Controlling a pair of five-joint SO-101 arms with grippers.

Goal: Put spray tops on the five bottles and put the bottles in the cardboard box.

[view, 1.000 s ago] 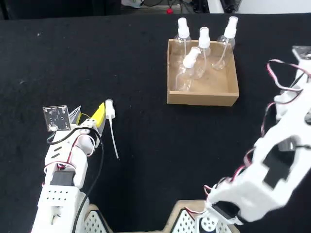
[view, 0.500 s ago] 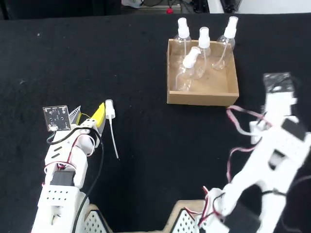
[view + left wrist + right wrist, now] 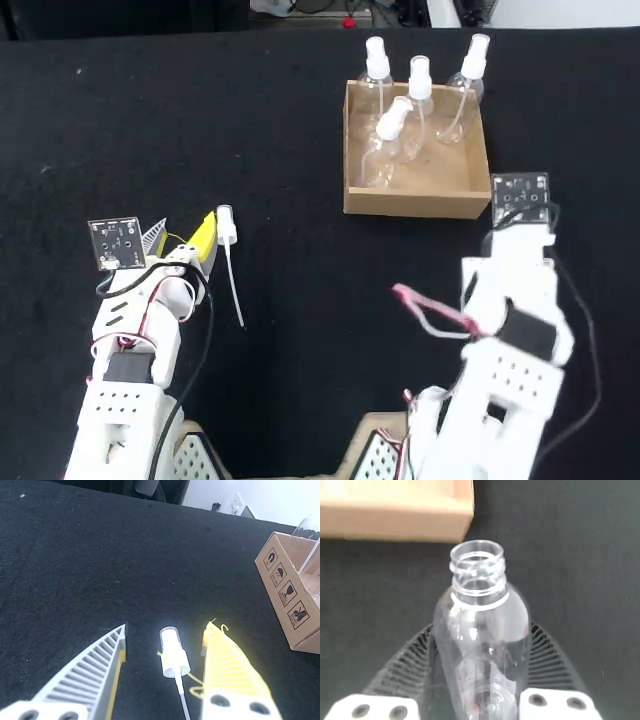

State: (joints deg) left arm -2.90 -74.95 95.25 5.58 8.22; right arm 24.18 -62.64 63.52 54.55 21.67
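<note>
High view: a black bench (image 3: 120,110) carries an open cardboard box (image 3: 417,205) towards its far right. Four capped bottles (image 3: 419,92) are in the box. Three stand upright along the far wall and the fourth leans in front of them. At the near left is the left arm, its left pincer (image 3: 182,236) spread wide and holding nothing. One of its fingers is grey and the other yellow. A loose white top (image 3: 227,226) lies on the bench just beside the yellow finger, well apart from the box. Its thin tube points back towards the near edge. The right arm stands at the near right, and its wrist board is just beside the box's near right corner.

Left wrist view: the top (image 3: 173,656) lies flat on the bench, seen between the two spread fingers of the left pincer (image 3: 166,627). The cap end points away from the arm. I cannot tell whether either finger touches it. The box (image 3: 292,592) sits farther off, to the yellow finger's side.

Right wrist view: the right pincer (image 3: 481,630) is closed on a bare bottle (image 3: 479,650), with one ribbed finger against each side. The bottle is clear plastic, and its threaded neck is open and points away from the wrist. A corner of the box (image 3: 395,515) lies just beyond the neck.
</note>
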